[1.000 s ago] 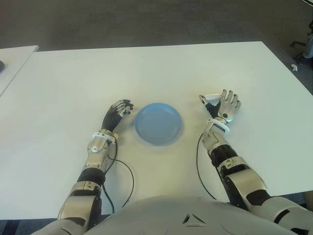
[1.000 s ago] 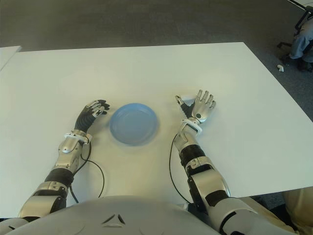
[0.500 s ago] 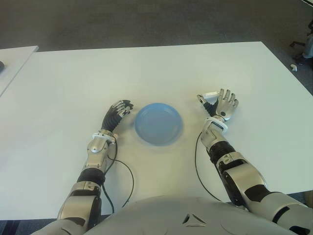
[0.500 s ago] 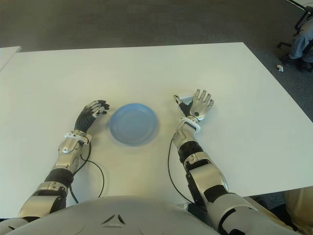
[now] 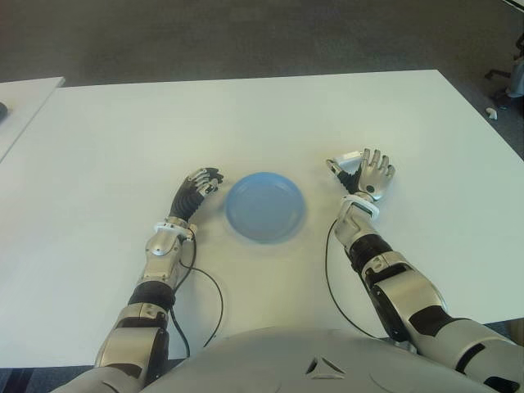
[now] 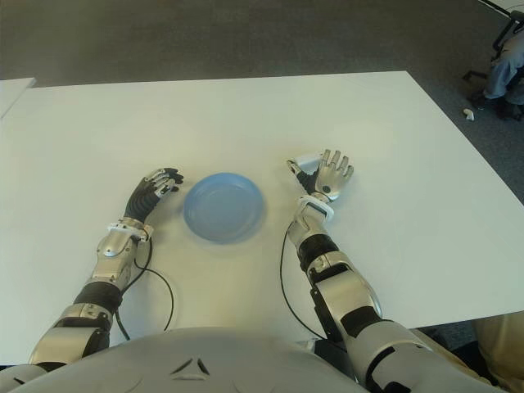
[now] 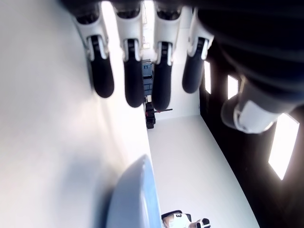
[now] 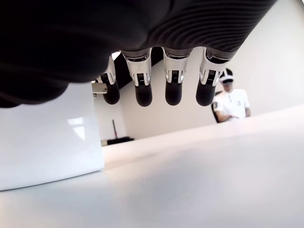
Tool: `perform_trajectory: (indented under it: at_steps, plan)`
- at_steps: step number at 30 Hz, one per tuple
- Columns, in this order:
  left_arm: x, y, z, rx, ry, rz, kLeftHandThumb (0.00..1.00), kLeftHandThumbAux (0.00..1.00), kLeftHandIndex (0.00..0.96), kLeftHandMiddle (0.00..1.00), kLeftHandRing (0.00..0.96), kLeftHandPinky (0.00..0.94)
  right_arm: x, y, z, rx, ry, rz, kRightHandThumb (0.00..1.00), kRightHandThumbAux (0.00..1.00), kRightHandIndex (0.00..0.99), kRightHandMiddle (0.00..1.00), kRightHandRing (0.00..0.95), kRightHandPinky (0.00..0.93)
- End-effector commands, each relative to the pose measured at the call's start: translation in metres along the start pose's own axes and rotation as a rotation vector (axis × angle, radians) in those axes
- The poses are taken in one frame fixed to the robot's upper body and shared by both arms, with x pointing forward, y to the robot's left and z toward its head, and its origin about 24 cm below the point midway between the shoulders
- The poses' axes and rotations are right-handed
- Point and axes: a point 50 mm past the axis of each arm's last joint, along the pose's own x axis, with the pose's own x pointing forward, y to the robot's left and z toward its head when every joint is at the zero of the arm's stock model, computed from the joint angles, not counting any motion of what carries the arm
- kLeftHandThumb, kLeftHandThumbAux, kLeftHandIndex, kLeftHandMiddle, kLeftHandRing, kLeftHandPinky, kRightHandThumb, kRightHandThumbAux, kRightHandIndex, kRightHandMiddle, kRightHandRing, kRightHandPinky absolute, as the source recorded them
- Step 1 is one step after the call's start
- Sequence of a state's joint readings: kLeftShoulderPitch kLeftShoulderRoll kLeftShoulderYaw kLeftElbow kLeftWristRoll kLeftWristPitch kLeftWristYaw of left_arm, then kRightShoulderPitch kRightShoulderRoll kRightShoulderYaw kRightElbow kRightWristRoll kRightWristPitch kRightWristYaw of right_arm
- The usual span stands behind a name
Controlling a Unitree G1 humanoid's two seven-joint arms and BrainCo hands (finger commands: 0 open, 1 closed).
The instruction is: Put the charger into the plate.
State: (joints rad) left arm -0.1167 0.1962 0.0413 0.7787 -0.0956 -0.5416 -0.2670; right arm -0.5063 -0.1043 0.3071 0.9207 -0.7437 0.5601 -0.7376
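White block charger [image 5: 350,158] sits between thumb and index finger of right hand [image 5: 366,173], at three o'clock from round blue plate [image 5: 266,206]. Left hand [image 5: 201,184], at nine o'clock, empty, fingers loosely extended.

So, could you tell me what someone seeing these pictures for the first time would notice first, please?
The blue plate stands out, alone at the middle of the white table and holding nothing. To its right, the right hand has its fingers spread, with the white charger between its thumb and fingers. The left hand shows just left of the plate, fingers relaxed and holding nothing.
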Motion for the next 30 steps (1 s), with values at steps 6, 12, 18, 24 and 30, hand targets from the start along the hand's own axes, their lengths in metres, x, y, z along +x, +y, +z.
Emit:
perform_trajectory:
  at_steps: [6,12,18,24,30]
  plan:
    - [-0.0742,-0.0223,-0.0864,-0.103,0.5,-0.021,0.078,0.537,0.301,0.359,0.355,0.358,-0.0306,0.0332,-0.0065,-0.006,0.004,0.176,0.325,0.064,0.0,0.0,0.0,0.0]
    - [-0.0741,-0.0224,-0.0871,-0.101,0.509,-0.021,0.074,0.536,0.296,0.352,0.348,0.342,-0.0318,0.0348,-0.0073,-0.003,0.004,0.183,0.33,0.065,0.0,0.0,0.0,0.0]
    - [-0.0739,-0.0224,-0.0875,-0.091,0.515,-0.017,0.074,0.53,0.29,0.345,0.341,0.348,-0.0325,0.0363,-0.008,0.001,0.007,0.19,0.334,0.067,0.0,0.0,0.0,0.0]
    - [-0.0736,-0.0222,-0.0872,-0.094,0.511,-0.013,0.075,0.539,0.296,0.351,0.34,0.335,-0.0329,0.0376,-0.0083,0.001,0.01,0.197,0.334,0.067,0.0,0.0,0.0,0.0]
    - [-0.0741,-0.0229,-0.0874,-0.095,0.508,-0.014,0.074,0.549,0.304,0.356,0.339,0.331,-0.0337,0.0396,-0.0097,0.0,0.012,0.205,0.334,0.069,0.0,0.0,0.0,0.0]
